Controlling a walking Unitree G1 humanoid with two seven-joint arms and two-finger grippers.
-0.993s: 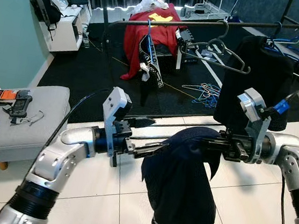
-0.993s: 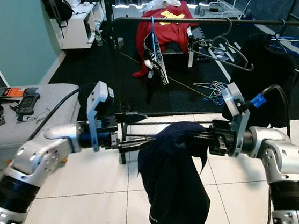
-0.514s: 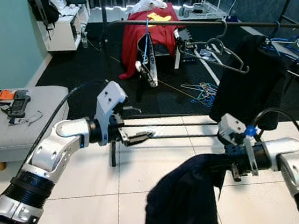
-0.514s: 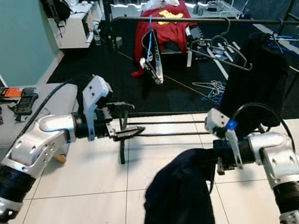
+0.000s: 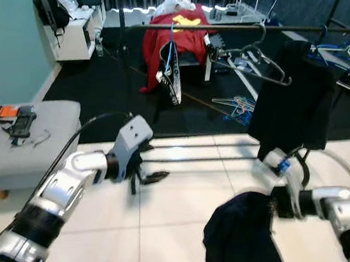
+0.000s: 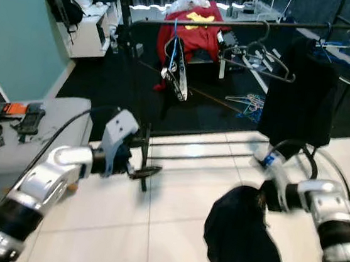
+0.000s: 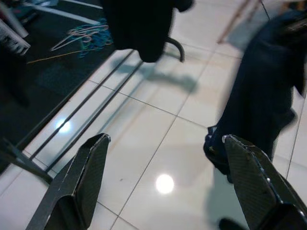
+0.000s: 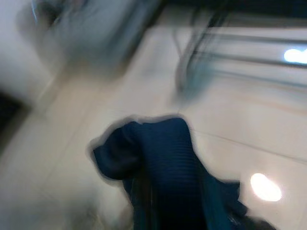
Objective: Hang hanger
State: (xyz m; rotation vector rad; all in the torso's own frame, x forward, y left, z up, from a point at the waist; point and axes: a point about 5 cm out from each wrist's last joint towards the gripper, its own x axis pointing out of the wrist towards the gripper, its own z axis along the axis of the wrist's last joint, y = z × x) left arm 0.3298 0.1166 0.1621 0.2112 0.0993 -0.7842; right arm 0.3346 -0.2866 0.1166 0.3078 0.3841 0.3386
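Garment first: we see a dark navy garment (image 5: 241,240) drooping from our right gripper (image 5: 275,202), low over the tiled floor (image 5: 172,213) and well below the black clothes rail (image 6: 238,22). We cannot make out the hanger inside the cloth. We judge this the carrying step: nothing of ours is on the rail yet, and the next move takes the right arm and the garment off to the right, low and away from the rail. The right jaws are buried in blurred cloth, so we cannot tell their spread. Our left gripper (image 7: 163,187) hangs free, jaws wide apart, touching nothing.
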